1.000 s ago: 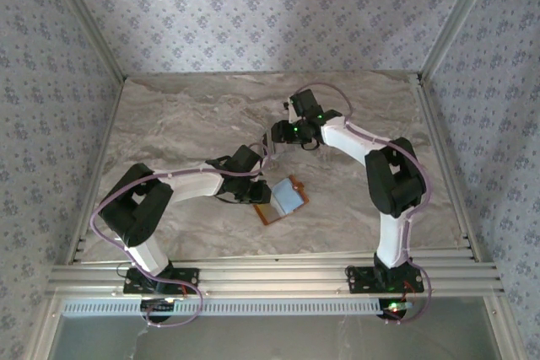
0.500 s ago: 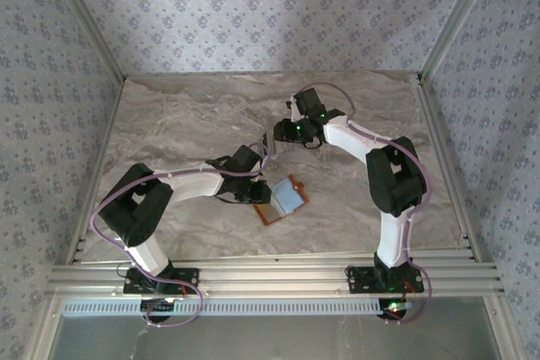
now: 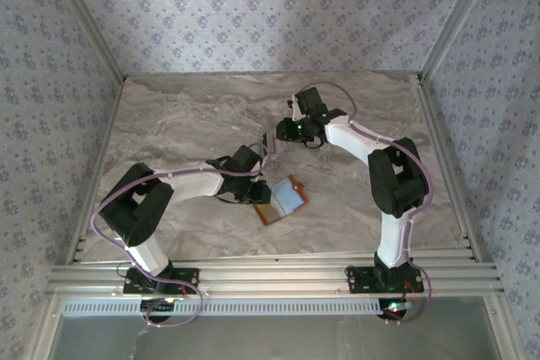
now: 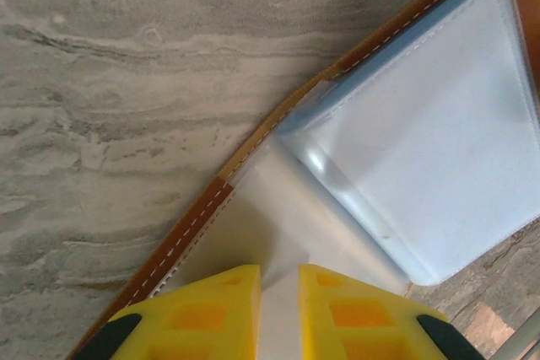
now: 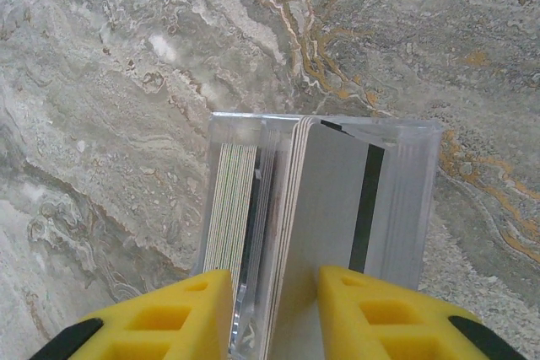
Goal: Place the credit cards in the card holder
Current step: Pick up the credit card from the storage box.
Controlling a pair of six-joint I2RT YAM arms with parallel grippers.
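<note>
The left arm lies low, its elbow bent near its base and its forearm stretched to the right toward the middle of the worktop. The right arm stands taller. Its elbow is high on the right side and its forearm reaches up and to the left, with the wrist turned downward.

The left gripper is almost pressed together, with a narrow slit between the yellow fingers. It is around, but not yet pinching, a clear plastic sleeve of the card holder. The card holder lies open and flat near the middle of the worktop, showing a tan edge with white stitches and pale blue pockets.

The right gripper is partly spread, with one finger on each side of some cards. I cannot tell if the fingers already press them. The cards stand on edge, packed together, in a clear box farther back on the worktop than the card holder. One card shows a dark stripe on its grey face.

The worktop has a grey marble pattern with some brown veins. Walls with a small flower pattern close it on three sides, and metal rails run along the near edge.
</note>
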